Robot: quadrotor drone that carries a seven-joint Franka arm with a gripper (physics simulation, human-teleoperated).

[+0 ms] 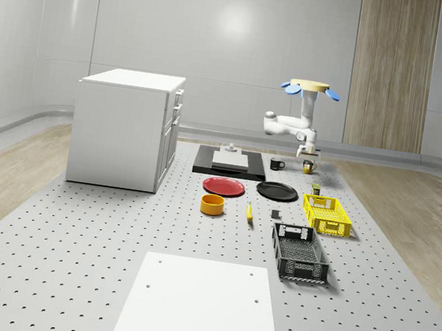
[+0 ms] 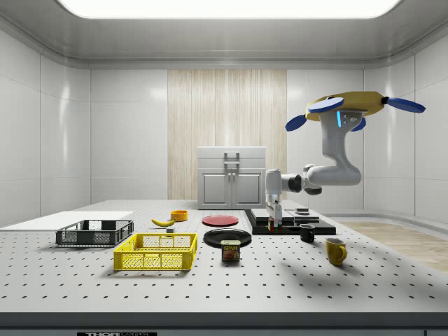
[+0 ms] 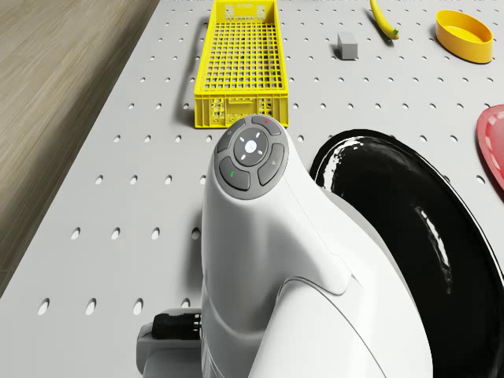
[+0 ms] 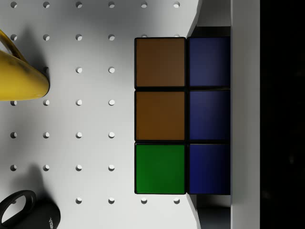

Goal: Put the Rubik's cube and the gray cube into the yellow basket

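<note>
Wrist view first: we look straight down on the Rubik's cube, its near face showing two brown tiles, one green and a column of blue. It is held up above the perforated table. A yellow mug and a black mug lie off to one side, apart from the cube. The pincer is clamped on the cube (its right part is hidden in shadow).

In the side view the drone hovers well above the table, towards the side view's right. The arm bends down and across, so the gripper hangs low over the table in front of a black board. A small coloured block at its tip, the Rubik's cube again, is above the surface.

The whole-scene view puts the gripper at the far end of the table, beyond the black plate.

The yellow basket stands well apart from the gripper, nearer the camera, with nothing visible in it in the drone view. The gray cube lies on the table just beside the basket, between it and a banana. An orange bowl sits beyond the banana, and the arm's white housing rises over the black plate's edge.
</note>
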